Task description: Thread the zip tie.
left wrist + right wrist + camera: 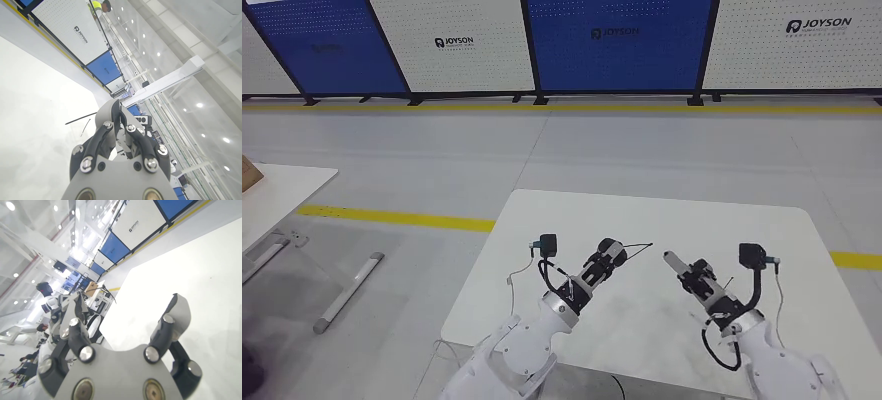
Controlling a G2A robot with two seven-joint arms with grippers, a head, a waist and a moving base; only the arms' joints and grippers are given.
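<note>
Because your left pincer [119, 107] is clamped on the zip tie [79, 119] and your right pincer [127, 295] gapes empty near it, the free tail could flex and miss.

From above our arms, we look down in the top view on the white tabletop [642, 215], with partition panels [617, 40] far across the floor [542, 150]. Our left wrist camera sits close behind the left pincer [119, 110], tilted up past the tabletop toward the ceiling [189, 47]. Our right wrist camera sits close behind the right pincer [127, 295], facing across the tabletop. All three share tabletop, panels and the zip tie [79, 119].
</note>
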